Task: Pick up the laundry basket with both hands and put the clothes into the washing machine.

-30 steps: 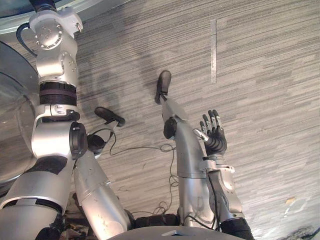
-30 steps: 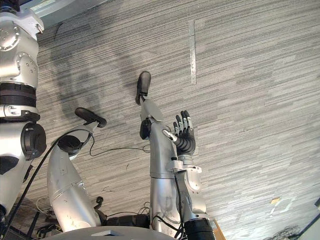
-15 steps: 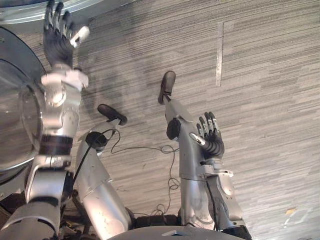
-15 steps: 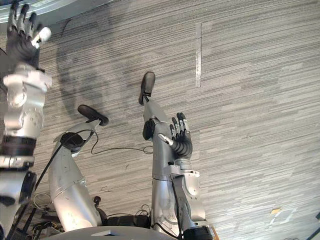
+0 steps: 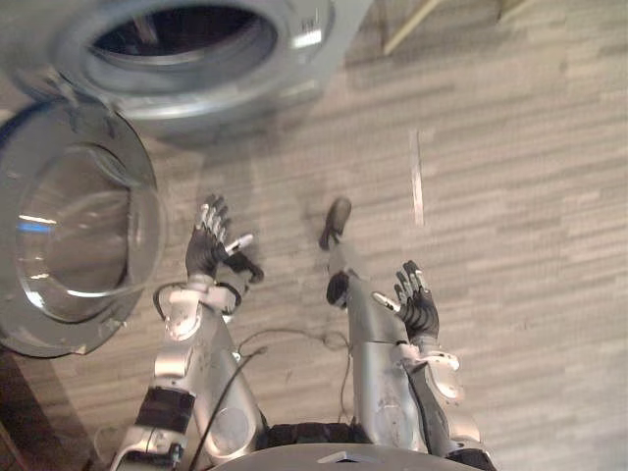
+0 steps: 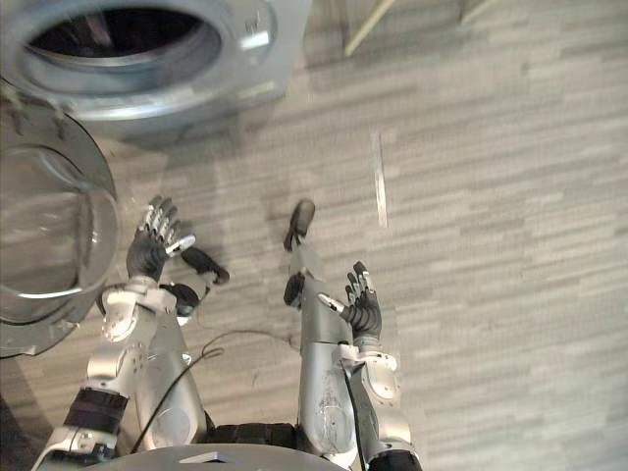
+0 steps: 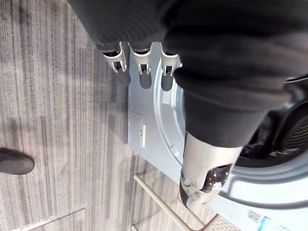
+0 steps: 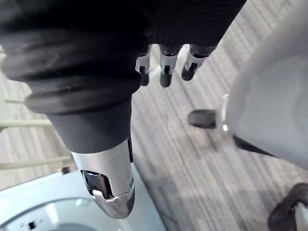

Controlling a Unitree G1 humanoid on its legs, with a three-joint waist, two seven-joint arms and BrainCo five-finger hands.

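The grey washing machine (image 5: 294, 59) stands at the far side of the floor, its round drum opening (image 5: 182, 34) dark inside. Its glass door (image 5: 74, 235) is swung wide open to the left. My left hand (image 5: 208, 250) is held up open just right of the door, fingers (image 7: 139, 60) straight, nothing in it. My right hand (image 5: 417, 306) is open too, raised over the floor at the lower middle, its fingers (image 8: 166, 65) straight and empty. In the left wrist view the machine's front (image 7: 149, 134) lies past the fingers.
Grey striped carpet floor (image 5: 530, 245) spreads to the right, with a pale strip (image 5: 417, 177) set into it. Thin pale furniture legs (image 5: 412, 25) stand right of the machine. The open door juts out over the floor on the left.
The camera has tilted up, bringing the washing machine and its open door into view. My left arm has drawn back from its far reach. The right hand has hardly moved.
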